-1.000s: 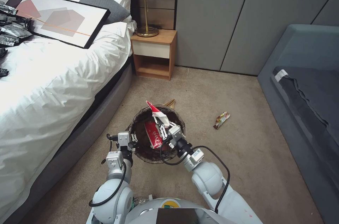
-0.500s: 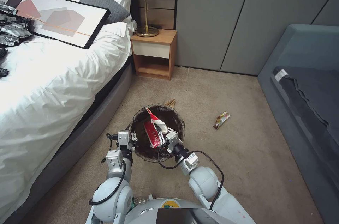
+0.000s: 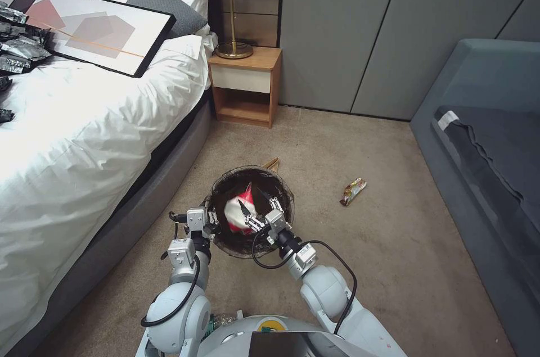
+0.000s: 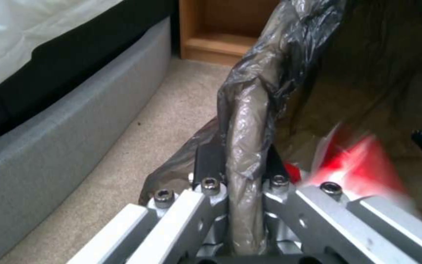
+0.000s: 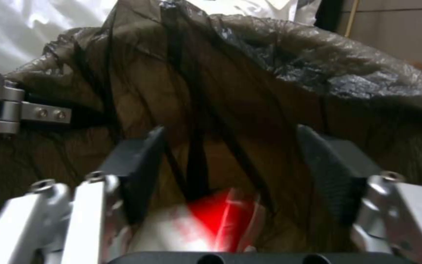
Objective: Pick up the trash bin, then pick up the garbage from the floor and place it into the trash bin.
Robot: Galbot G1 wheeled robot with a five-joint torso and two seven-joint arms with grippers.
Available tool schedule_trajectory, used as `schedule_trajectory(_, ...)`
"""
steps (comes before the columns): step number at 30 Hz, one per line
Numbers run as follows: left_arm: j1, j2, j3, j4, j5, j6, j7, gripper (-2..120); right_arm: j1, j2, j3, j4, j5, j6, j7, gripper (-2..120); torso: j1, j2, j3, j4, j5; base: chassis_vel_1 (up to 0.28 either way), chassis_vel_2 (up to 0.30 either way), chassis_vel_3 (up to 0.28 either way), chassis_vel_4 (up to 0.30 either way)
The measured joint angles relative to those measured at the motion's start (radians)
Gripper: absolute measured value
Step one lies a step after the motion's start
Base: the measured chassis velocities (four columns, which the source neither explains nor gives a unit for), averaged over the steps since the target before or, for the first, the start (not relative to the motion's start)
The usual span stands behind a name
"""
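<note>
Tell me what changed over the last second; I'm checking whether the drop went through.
The right gripper opened and let go of the red-white packet, which dropped into the trash bin; the arm also moved down slightly. The left gripper stays clamped on the bin's rim, and the snack wrapper still lies on the floor.

We see the red-white packet (image 4: 362, 165) only as a motion-smeared patch, its print unreadable. The trash bin (image 3: 225, 244) hides its white wall beneath the dark bag. A brown paper bag (image 3: 271, 164) shows just one corner behind the bin's rim. The yellow wrapper (image 3: 352, 191) on the floor (image 3: 394, 233) is too small to read.
</note>
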Motion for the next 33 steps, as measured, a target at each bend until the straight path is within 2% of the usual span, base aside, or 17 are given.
schedule_trajectory(1,0.000,0.000,0.000,0.000,0.000,0.000,0.000,0,0.000,0.000,0.000,0.000,0.000,0.000,0.000,69,0.000,0.000,0.000,0.0000,0.0000,0.000,0.000,0.000,0.000)
schedule_trajectory(2,0.000,0.000,0.000,0.000,0.000,0.000,0.000,0,0.000,0.000,0.000,0.000,0.000,0.000,0.000,69,0.000,0.000,0.000,0.0000,0.0000,0.000,0.000,0.000,0.000)
schedule_trajectory(4,0.000,0.000,0.000,0.000,0.000,0.000,0.000,0,0.000,0.000,0.000,0.000,-0.001,0.000,0.000,80,0.000,0.000,0.000,0.0000,0.0000,0.000,0.000,0.000,0.000)
schedule_trajectory(5,0.000,0.000,0.000,0.000,0.000,0.000,0.000,0,0.000,0.000,0.000,0.000,-0.001,0.000,0.000,80,0.000,0.000,0.000,0.0000,0.0000,0.000,0.000,0.000,0.000)
schedule_trajectory(7,-0.001,0.000,0.000,0.000,-0.001,0.000,0.000,0,-0.001,0.000,0.001,0.000,-0.001,0.000,0.001,95,0.000,0.000,0.000,0.0000,0.0000,0.000,0.000,0.000,0.000)
schedule_trajectory(9,-0.001,-0.001,0.001,0.000,-0.001,0.000,0.000,0,-0.002,0.000,0.003,0.000,-0.001,0.000,0.002,99,0.000,0.000,0.000,0.0000,0.0000,0.000,0.000,0.000,0.000)
schedule_trajectory(27,-0.002,-0.001,0.000,-0.001,0.000,0.002,0.000,0,-0.008,-0.004,0.015,0.014,-0.003,0.000,0.010,100,0.000,0.000,0.000,0.0000,0.0000,0.000,0.000,0.000,0.000)
schedule_trajectory(30,-0.002,-0.001,-0.002,-0.002,0.000,0.002,0.000,0,-0.012,-0.004,0.023,0.040,-0.003,0.000,0.011,100,0.000,0.000,0.000,0.0000,0.0001,0.000,0.000,0.000,0.000)
schedule_trajectory(33,-0.002,0.000,-0.008,0.005,0.001,0.001,0.000,0,-0.034,-0.003,0.066,0.150,-0.002,0.001,0.028,100,0.000,0.000,0.000,0.0000,0.0000,0.000,0.000,0.000,0.000)
